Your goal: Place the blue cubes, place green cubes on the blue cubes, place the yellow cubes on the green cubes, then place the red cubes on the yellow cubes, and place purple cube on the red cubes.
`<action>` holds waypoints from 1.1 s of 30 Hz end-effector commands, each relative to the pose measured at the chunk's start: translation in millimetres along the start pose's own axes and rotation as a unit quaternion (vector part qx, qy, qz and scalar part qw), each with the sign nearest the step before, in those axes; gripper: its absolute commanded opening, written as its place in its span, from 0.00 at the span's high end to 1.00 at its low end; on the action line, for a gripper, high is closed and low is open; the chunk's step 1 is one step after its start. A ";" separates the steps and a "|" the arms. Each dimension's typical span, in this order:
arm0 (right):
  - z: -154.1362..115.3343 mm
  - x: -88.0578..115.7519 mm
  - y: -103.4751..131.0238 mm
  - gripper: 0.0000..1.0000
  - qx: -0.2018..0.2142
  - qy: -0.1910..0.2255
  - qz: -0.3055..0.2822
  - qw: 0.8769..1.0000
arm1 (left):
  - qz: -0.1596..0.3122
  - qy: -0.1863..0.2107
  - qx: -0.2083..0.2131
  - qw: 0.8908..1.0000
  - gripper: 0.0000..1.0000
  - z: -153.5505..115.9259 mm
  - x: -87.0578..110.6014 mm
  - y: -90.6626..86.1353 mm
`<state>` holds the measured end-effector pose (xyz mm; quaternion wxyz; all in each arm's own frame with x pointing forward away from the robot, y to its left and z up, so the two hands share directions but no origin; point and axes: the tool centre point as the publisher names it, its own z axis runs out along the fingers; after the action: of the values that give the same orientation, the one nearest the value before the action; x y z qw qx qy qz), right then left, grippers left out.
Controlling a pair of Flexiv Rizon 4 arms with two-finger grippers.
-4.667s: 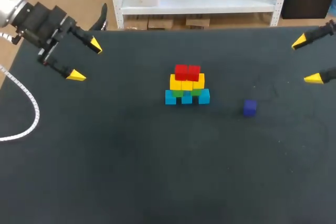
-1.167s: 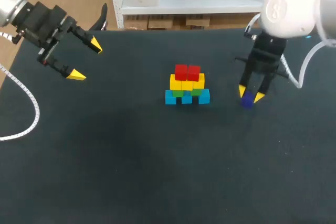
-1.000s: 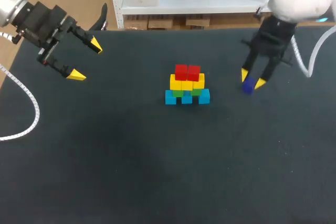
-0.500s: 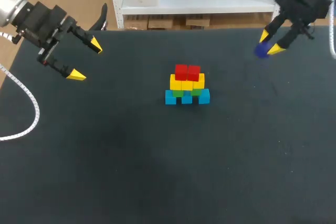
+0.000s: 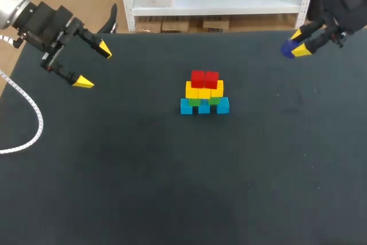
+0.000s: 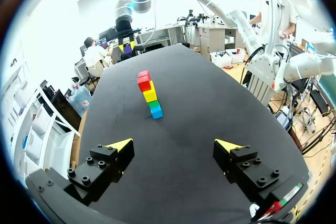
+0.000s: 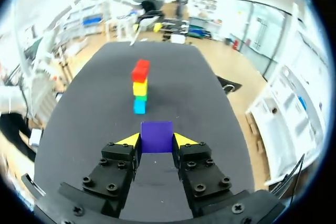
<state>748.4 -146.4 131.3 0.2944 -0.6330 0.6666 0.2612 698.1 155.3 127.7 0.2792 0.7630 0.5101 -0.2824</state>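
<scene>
Now, last step: right gripper [image 7: 156,140] grasps purple cube [image 7: 156,134].
Next, centre it on the red cubes [image 7: 140,71] well ahead; left gripper [image 5: 93,65] spread.

Our head view looks down from above and behind, taking in the whole table [image 5: 172,199] with the cube stack [image 5: 204,93] near its middle. Our left wrist view looks out over the left gripper [image 6: 173,144] from one side, the stack well ahead. Our right wrist view faces the stack from the other side, the purple cube [image 7: 156,136] close up in the right gripper [image 7: 156,140]. All three share the stack.
</scene>
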 end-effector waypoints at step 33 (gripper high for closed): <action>59.9 -104.3 11.3 1.00 0.015 0.178 -0.076 0.981 | 0.001 0.000 0.002 1.000 0.00 -0.4 1.1 1.5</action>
<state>733.5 -44.7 165.6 0.2175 -0.7077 0.6627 0.1126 698.1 155.3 127.7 0.2792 0.7630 0.5101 -0.2824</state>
